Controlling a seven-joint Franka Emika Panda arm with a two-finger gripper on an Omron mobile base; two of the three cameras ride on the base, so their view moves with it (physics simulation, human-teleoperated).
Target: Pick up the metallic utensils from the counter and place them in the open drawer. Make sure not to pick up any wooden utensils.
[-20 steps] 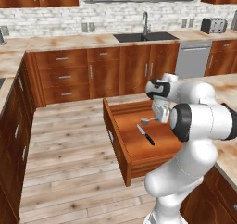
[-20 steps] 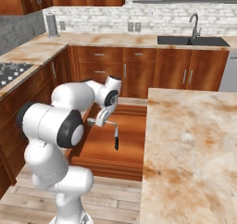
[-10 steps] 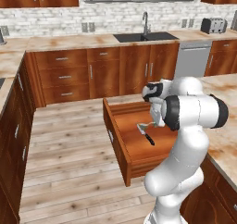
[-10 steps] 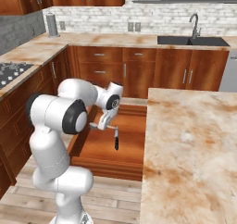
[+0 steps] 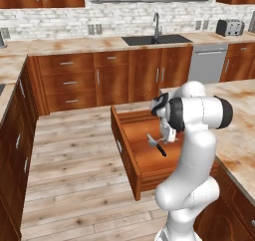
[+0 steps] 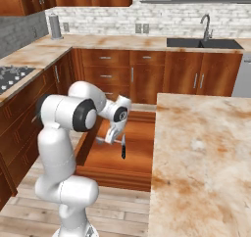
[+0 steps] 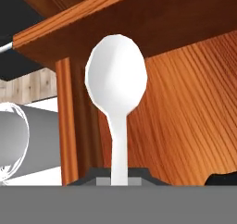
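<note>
The white robot arm's two-finger gripper hung over the open red-brown wooden drawer, clenched on the thin handle of a slim pale-grey metal spoon whose bowl pointed away from the hand. A small knife with silver blade and black handle lay on the drawer floor, just beside the gripper. The beige marbled stone island counter stood beside the drawer.

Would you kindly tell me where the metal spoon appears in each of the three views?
Left base view: metal spoon at centre, just left of the arm, over the drawer.
Right base view: left of centre, over the drawer.
Hand view: upright in the middle.
Shared landmark: the drawer's red-brown wood.
</note>
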